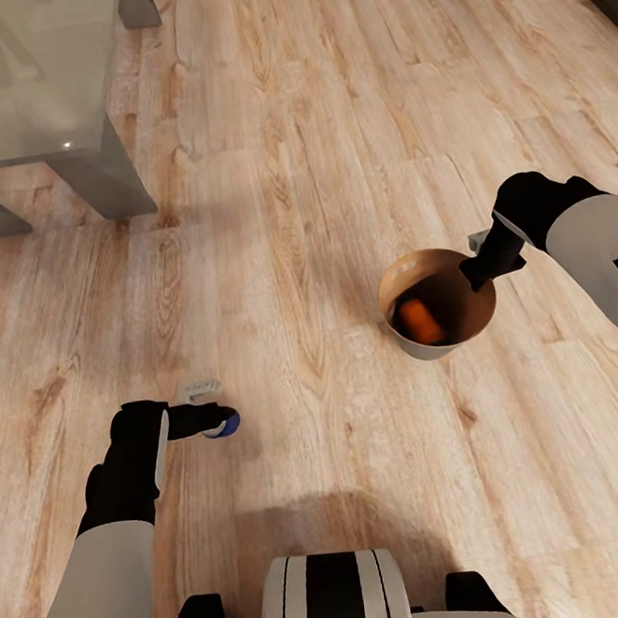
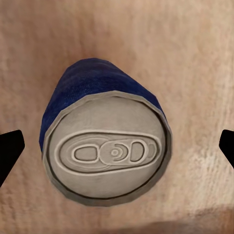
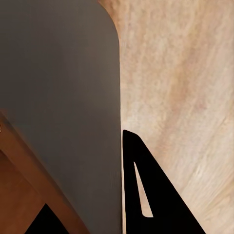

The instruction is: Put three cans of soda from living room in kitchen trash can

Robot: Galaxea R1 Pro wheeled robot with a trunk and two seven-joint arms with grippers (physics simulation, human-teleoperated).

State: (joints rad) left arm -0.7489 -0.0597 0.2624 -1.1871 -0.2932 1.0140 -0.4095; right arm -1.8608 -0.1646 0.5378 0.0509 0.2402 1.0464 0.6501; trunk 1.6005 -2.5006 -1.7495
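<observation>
Soda cans: your blue can (image 2: 105, 141) sits on the wood floor (image 1: 319, 205) between the left gripper's (image 1: 221, 423) spread fingers, which do not touch it. An orange can (image 1: 420, 321) lies inside the trash can (image 1: 437, 303), whose rim your right gripper (image 1: 479, 273) is clamped on, near the glass coffee table (image 1: 37, 89).

Head camera looks steeply down over the wood floor (image 1: 319, 205); left wrist camera sits close above the blue can (image 2: 105, 146), right wrist camera hugs the bin's wall (image 3: 63, 97)—both visible from the head.
</observation>
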